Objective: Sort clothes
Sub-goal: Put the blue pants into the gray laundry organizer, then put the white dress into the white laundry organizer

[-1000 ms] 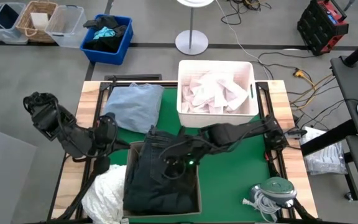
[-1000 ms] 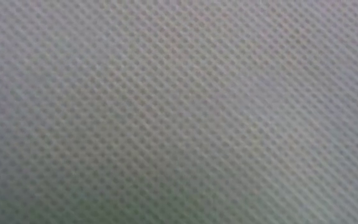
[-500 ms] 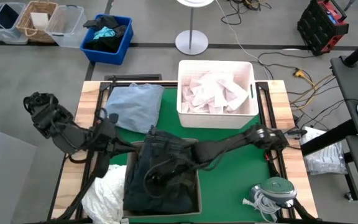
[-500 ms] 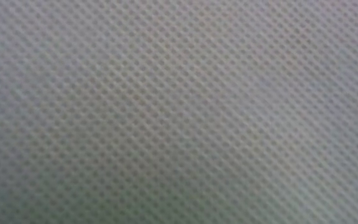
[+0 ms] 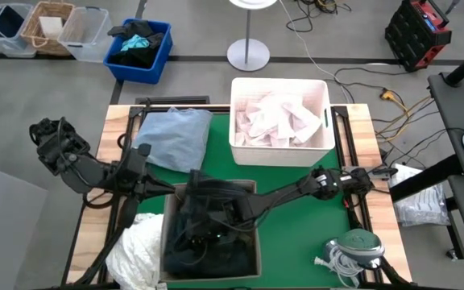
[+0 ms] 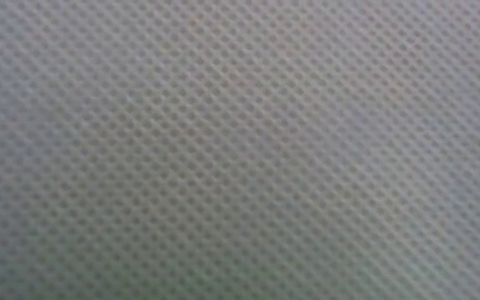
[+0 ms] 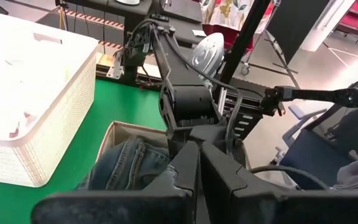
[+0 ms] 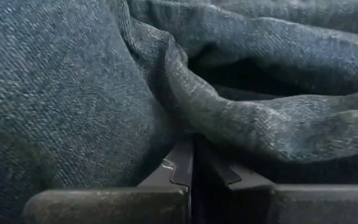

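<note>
Dark denim jeans (image 5: 234, 256) lie heaped in a tan box (image 5: 166, 234) at the table's near middle. My right gripper (image 5: 204, 236) reaches down into the heap from the right and is shut on the jeans (image 8: 73, 93). My left gripper (image 7: 197, 163) is shut with nothing in it and hovers by the box's far left corner (image 5: 164, 187). A light blue shirt (image 5: 171, 137) lies flat at the far left. White and cream pieces (image 5: 276, 117) fill a white basket (image 5: 325, 121). A white garment (image 5: 135, 246) bulges beside the box. Woven mesh fills the low view. My right gripper has its shut fingers (image 8: 178, 163) pushed into a crease of the jeans, under a thick fold (image 8: 241, 118) that hides the tips. The arm slants down into the box from the table's right. The jeans rest in the box.
An iron with a coiled cord (image 5: 353, 246) sits at the near right corner. The green mat (image 5: 296, 217) is bare between box and iron. A blue bin (image 5: 161, 56) of dark and teal fabrics and clear tubs (image 5: 83, 28) stand on the floor beyond the table.
My right gripper has moved toward the table's near left and down, from above the jeans' far part into the heap inside the box. The jeans' far part, which bulged over the box's far edge, now sits lower.
</note>
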